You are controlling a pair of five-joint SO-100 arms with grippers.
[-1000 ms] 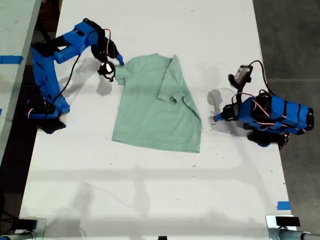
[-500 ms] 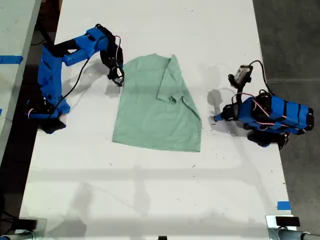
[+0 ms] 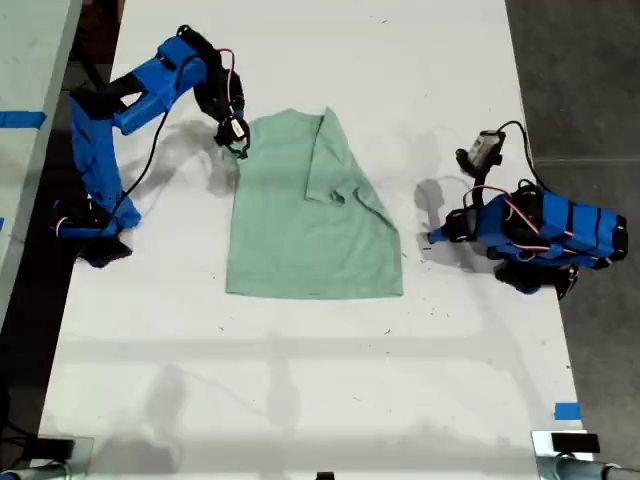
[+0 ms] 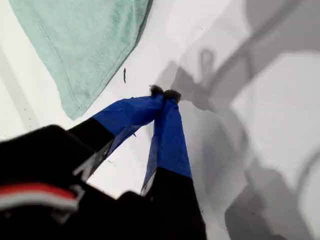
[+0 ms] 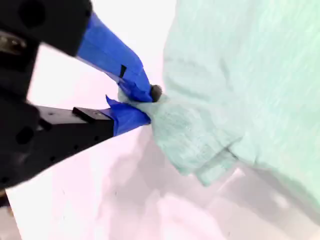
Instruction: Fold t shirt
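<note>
The pale mint-green t shirt [image 3: 300, 230] lies flat in the middle of the white table, with one side folded over onto its middle. My second gripper [image 3: 239, 150] is at the shirt's upper corner on the exterior view's left. In its wrist view this gripper [image 5: 145, 105] is shut on a bunched edge of the t shirt [image 5: 240, 75]. My first gripper [image 3: 432, 238] rests low on the table, a short way off the shirt's edge on the exterior view's right. Its wrist view shows the first gripper [image 4: 164, 92] shut on nothing, with a corner of the t shirt [image 4: 85, 40] beyond it.
The white table [image 3: 300, 400] runs the full height of the exterior view, with dark floor along that view's right. A blue tape mark [image 3: 566, 410] sits near the table's lower right corner in the exterior view. The first arm's folded body [image 3: 545, 235] lies at that view's right.
My second gripper has closed in on the shirt's upper corner and tugged it. The shirt has shifted and its lower hem now lies level. The first arm has not moved.
</note>
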